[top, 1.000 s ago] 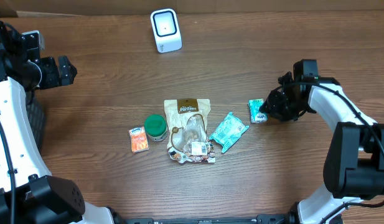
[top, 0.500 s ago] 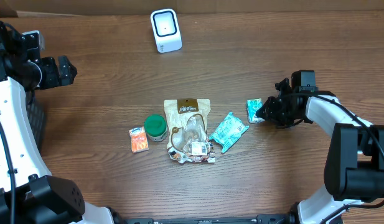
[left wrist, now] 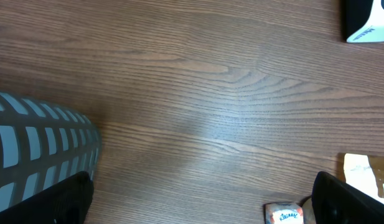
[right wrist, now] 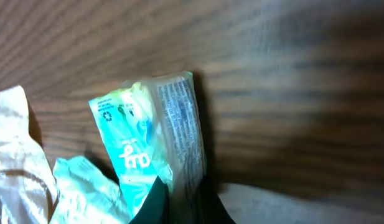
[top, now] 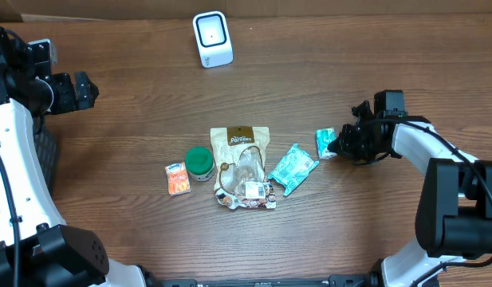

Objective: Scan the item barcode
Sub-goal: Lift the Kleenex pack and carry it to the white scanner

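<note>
The right jaws are pinched on the edge of the small teal packet (top: 326, 142), just right of a larger teal bag (top: 293, 167) on the wooden surface (top: 349, 64). The left jaws stand wide, empty.

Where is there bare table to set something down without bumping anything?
Bare wood stretches between the white scanner and the right gripper, and again from the left gripper down to the orange packet. It is crowded mid-table: orange packet, green-lidded jar, brown pouch, teal packet, then the small teal packet pinched by the right gripper.
</note>
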